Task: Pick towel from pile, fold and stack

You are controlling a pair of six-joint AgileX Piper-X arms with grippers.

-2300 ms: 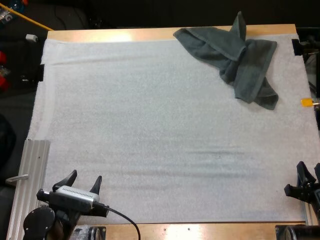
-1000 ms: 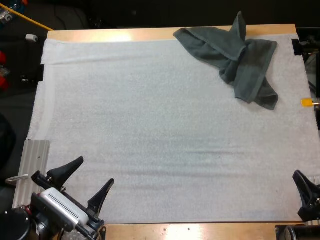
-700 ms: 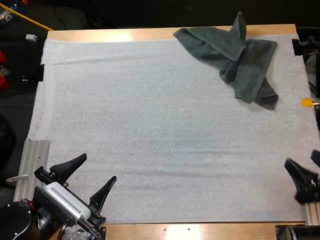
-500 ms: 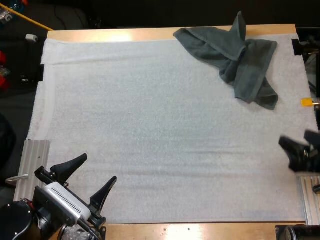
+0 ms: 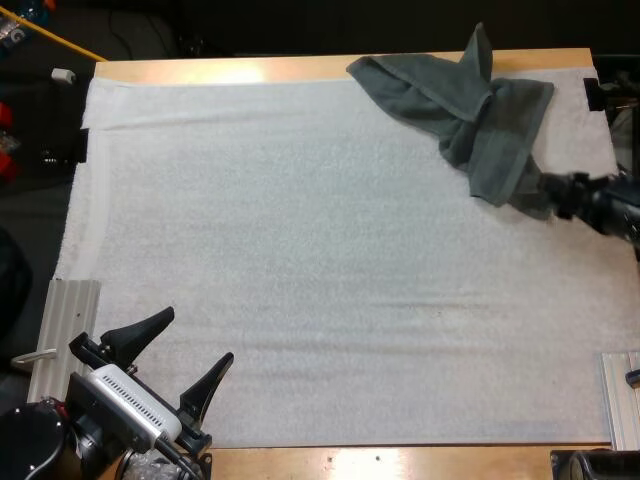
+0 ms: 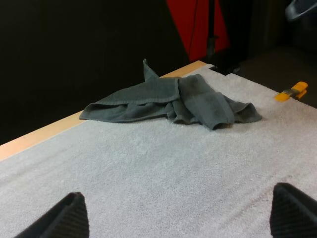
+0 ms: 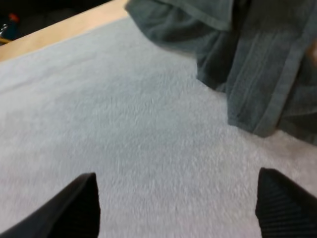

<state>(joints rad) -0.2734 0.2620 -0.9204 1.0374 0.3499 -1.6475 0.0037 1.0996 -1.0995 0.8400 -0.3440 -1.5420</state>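
Crumpled towel [image 5: 500, 130] — right gripper [image 7: 176, 201] wide open well above the table, holding nothing — left gripper [image 5: 195, 337] open too.

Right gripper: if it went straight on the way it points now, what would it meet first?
Most likely the crumpled towel, at its near corner. The right gripper, fingers open, points at it across bare mat, from well above the mat.

A pale wooden table [image 5: 150, 71] carries a white fleecy mat [image 5: 300, 250] over nearly its whole top, with bare wood showing along the far and near edges. A ribbed aluminium rail [image 5: 65, 330] flanks the near left side, a second rail [image 5: 620, 400] the near right. Beyond the far edge lies darkness, broken by a red panel [image 6: 195, 25]. An orange clip [image 6: 292, 91] sits at the mat's edge.
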